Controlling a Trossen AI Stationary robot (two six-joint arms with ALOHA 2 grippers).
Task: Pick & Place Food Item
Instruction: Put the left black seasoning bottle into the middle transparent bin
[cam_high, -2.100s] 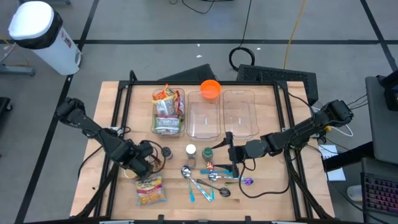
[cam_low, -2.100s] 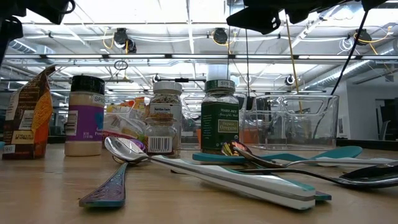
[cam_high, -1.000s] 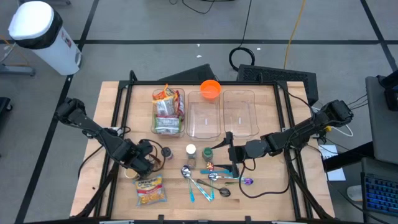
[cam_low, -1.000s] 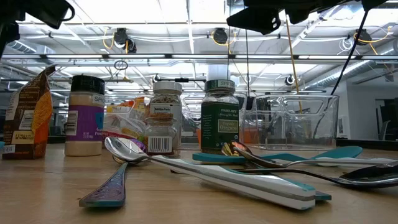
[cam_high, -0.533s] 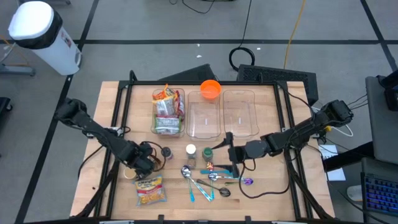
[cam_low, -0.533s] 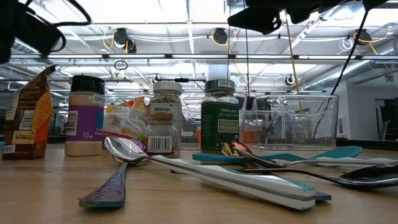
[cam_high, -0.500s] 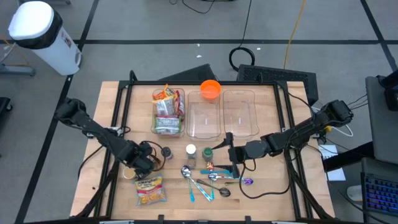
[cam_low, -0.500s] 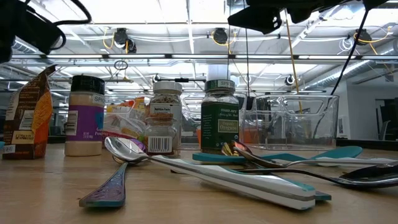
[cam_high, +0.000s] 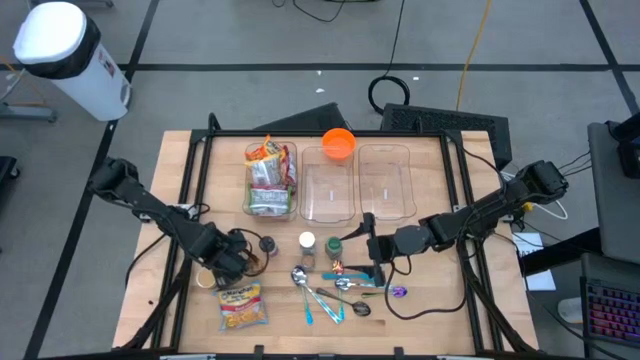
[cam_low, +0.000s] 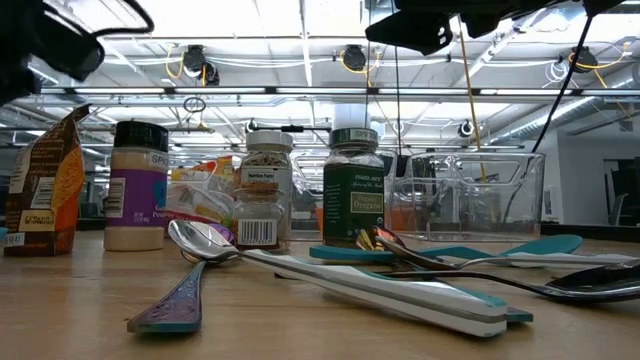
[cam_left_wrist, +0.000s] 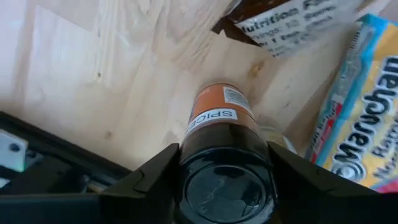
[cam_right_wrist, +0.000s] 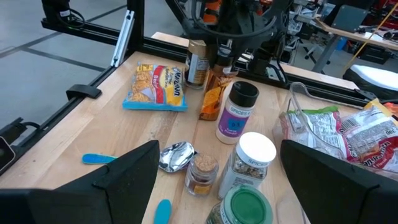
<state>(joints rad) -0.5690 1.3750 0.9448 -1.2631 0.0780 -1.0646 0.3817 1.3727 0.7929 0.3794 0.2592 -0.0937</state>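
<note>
A spice jar (cam_left_wrist: 221, 118) with a black lid and orange-brown contents stands upright on the wooden table near its left front; it also shows in the right wrist view (cam_right_wrist: 198, 62). My left gripper (cam_left_wrist: 227, 180) points straight down over it, shut on the jar. Beside the jar lie a yellow ramen packet (cam_high: 240, 305) and a brown pouch (cam_right_wrist: 213, 93). My right gripper (cam_high: 368, 243) hangs open above the table's middle, over the spoons, with nothing between its fingers (cam_right_wrist: 124, 180). My left gripper has the jar's black lid (cam_left_wrist: 227, 190) between its two fingers (cam_left_wrist: 158, 177), one on each side of the lid's rim. The fingers come from above, pointing down. The jar stands upright with its base on the table.
Three clear bins stand at the far side, the left one (cam_high: 270, 180) full of snack packets. An orange bowl (cam_high: 338, 143) sits behind them. More spice jars (cam_high: 307, 241) and several spoons (cam_high: 335, 290) crowd the middle front. The black frame rail (cam_left_wrist: 37, 168) runs close by the jar.
My left gripper has come down a little onto the spice jar and has turned about its own axis. The jar stays where it was on the table.
</note>
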